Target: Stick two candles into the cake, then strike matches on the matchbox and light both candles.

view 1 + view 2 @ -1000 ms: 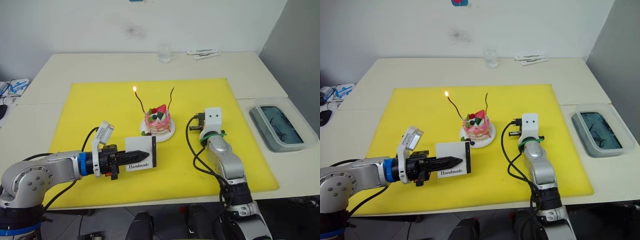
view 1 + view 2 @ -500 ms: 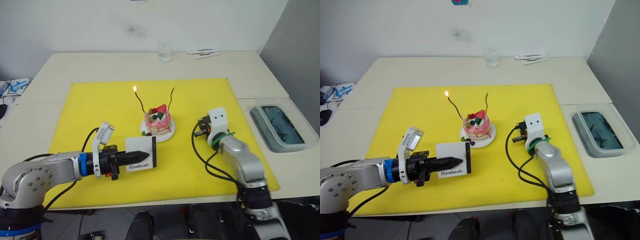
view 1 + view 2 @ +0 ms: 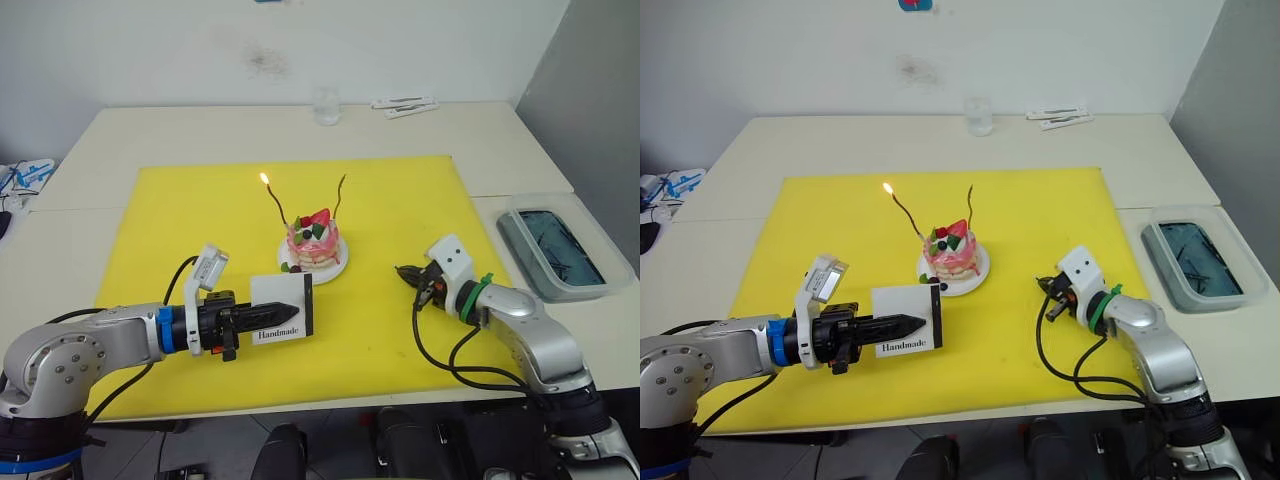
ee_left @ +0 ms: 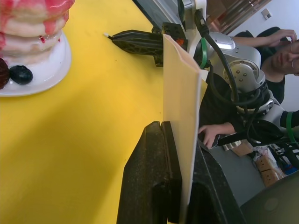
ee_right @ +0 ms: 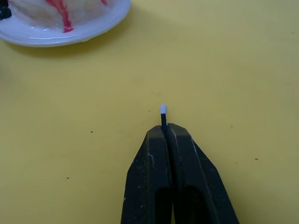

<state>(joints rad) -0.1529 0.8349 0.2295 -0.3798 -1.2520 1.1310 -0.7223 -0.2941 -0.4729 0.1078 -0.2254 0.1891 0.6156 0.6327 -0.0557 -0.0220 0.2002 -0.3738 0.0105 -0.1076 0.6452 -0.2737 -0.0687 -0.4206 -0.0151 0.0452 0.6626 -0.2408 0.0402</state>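
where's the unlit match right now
The match is pinched in the right gripper, white tip poking out, low over the yellow mat right of the cake.

A yellow mat (image 3: 400,330) is lying across the middle of a pale table (image 3: 160,130). A clear glass (image 3: 326,104) is standing at the far edge, with white packets (image 3: 405,105) lying just to its right. A clear open tray (image 3: 556,247) is sitting on the right, off the mat. Blue-and-white items (image 3: 22,176) are lying at the far left.

Matt yellow mat (image 3: 380,330), glossy white plate (image 5: 70,35), matt paper-like matchbox (image 4: 180,116).
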